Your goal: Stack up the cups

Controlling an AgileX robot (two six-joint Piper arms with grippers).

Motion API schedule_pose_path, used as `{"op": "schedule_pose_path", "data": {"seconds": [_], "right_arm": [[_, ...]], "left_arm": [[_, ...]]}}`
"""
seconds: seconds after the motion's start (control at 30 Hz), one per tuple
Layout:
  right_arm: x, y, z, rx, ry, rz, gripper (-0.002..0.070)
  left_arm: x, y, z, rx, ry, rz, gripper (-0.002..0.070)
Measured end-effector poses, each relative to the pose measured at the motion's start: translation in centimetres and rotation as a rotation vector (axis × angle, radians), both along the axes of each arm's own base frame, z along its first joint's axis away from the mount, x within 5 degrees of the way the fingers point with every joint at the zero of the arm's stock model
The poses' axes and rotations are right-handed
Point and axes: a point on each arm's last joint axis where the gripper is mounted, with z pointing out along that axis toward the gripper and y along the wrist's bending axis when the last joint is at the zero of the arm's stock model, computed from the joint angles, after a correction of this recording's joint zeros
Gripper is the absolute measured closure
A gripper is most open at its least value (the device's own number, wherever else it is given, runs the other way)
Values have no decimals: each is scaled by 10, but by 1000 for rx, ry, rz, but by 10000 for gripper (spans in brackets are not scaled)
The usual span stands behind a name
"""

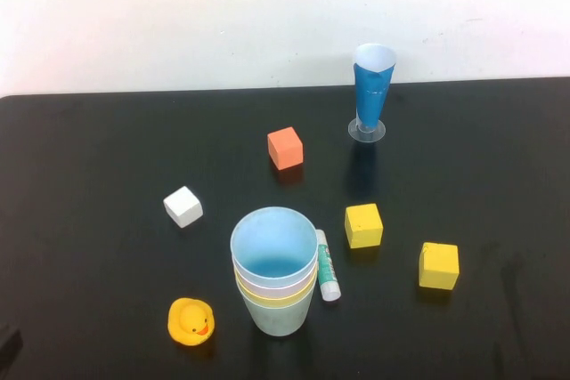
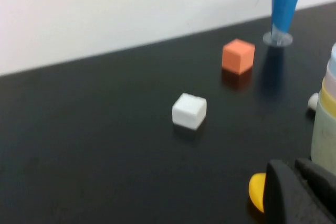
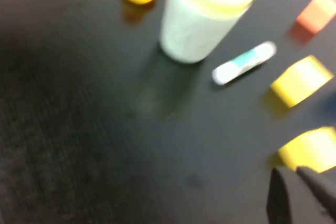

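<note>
The four cups stand nested in one upright stack (image 1: 274, 273) at the front middle of the black table. The light blue cup (image 1: 273, 245) is on top, with the pale pink rim (image 1: 307, 284) and the yellow rim (image 1: 303, 296) below it and the mint green cup (image 1: 280, 318) outermost. The stack also shows in the left wrist view (image 2: 325, 124) and the right wrist view (image 3: 205, 14). Only the tip of my left gripper shows in the high view. My left gripper (image 2: 294, 169) is shut and empty, high above the table top. My right gripper (image 3: 294, 174) is shut and empty, near a yellow cube.
A tall narrow dark-blue cup (image 1: 373, 86) stands at the back. An orange cube (image 1: 285, 148), a white cube (image 1: 183, 206), two yellow cubes (image 1: 363, 225) (image 1: 439, 265), a glue stick (image 1: 327, 264) and a rubber duck (image 1: 191, 321) lie around the stack.
</note>
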Motion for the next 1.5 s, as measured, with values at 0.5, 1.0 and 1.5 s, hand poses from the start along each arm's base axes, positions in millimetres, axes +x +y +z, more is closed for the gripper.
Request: {"op": "schedule_pose_path", "data": {"seconds": [0.5, 1.0, 1.5], "right_arm": [[-8, -6, -33, -6, 67, -10, 678], [-8, -6, -33, -9, 70, -10, 678], [-9, -7, -34, -21, 81, -9, 678]], "left_arm": [[2, -2, -10, 8, 9, -11, 676], [-7, 8, -12, -18, -26, 143, 676], [-1, 11, -83, -86, 82, 359, 676]]}}
